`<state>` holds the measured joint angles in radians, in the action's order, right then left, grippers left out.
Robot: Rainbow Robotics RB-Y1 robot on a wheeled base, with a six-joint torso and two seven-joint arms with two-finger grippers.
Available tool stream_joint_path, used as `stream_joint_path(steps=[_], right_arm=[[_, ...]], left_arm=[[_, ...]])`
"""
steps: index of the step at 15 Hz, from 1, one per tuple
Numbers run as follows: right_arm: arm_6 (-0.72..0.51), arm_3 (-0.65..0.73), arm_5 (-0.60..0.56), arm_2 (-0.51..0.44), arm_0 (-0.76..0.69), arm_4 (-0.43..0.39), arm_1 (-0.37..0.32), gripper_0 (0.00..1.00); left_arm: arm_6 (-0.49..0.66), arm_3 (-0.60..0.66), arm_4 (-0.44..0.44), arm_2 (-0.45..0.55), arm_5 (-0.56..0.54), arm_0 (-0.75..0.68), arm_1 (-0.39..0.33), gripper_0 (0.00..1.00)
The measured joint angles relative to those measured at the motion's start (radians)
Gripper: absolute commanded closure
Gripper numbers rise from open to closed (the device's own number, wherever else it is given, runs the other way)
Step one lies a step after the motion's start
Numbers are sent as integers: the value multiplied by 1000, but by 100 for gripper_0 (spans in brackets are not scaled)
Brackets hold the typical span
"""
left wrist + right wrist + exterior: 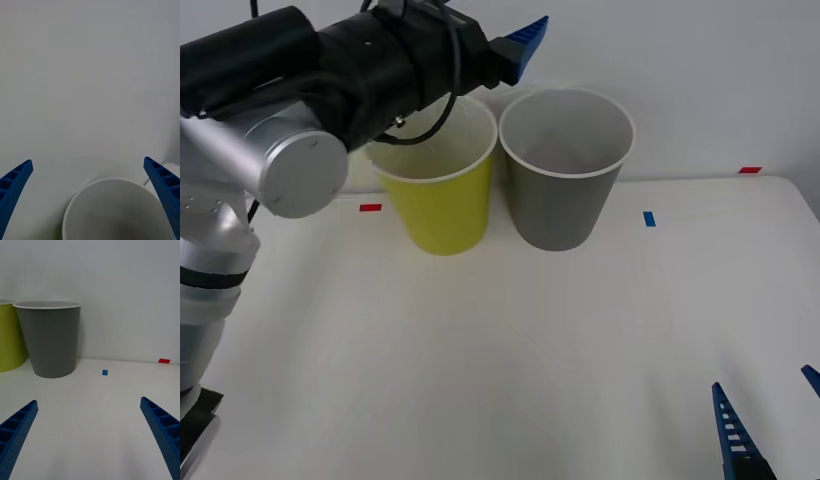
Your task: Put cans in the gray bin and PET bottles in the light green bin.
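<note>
While hovering spread and empty above the gray bin (565, 165), the left gripper (90, 195) is finishing a drop; retreating seems next.

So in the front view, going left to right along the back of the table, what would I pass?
Red tape mark → light green bin → gray bin → blue tape mark → second red tape mark.

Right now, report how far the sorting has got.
Looks done: the table shows no can or bottle, and the left gripper hangs open and empty above the gray bin, beside the light green bin. In hand: nothing; the right gripper waits open, low over the table. Left: bin contents cannot be seen.
</note>
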<state>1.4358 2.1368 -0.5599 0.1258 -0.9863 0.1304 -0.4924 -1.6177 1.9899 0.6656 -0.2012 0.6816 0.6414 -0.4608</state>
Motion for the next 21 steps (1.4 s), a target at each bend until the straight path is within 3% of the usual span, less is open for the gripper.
stream_joint_path(steps=[4,6,11,17,21], right_arm=[[0,0,0,0,0,0,0,6],[0,0,0,0,0,0,0,5],[0,0,0,0,0,0,0,5],[0,0,0,0,0,0,0,5],[0,0,0,0,0,0,0,5]], left_arm=[[-11,164,37,119,3,-158,-63,0],[-20,237,82,180,7,-240,-68,0],[-39,384,99,333,11,-461,-55,0],[-41,412,92,506,2,-650,-49,0],[-41,413,89,540,-83,-770,-49,0]])
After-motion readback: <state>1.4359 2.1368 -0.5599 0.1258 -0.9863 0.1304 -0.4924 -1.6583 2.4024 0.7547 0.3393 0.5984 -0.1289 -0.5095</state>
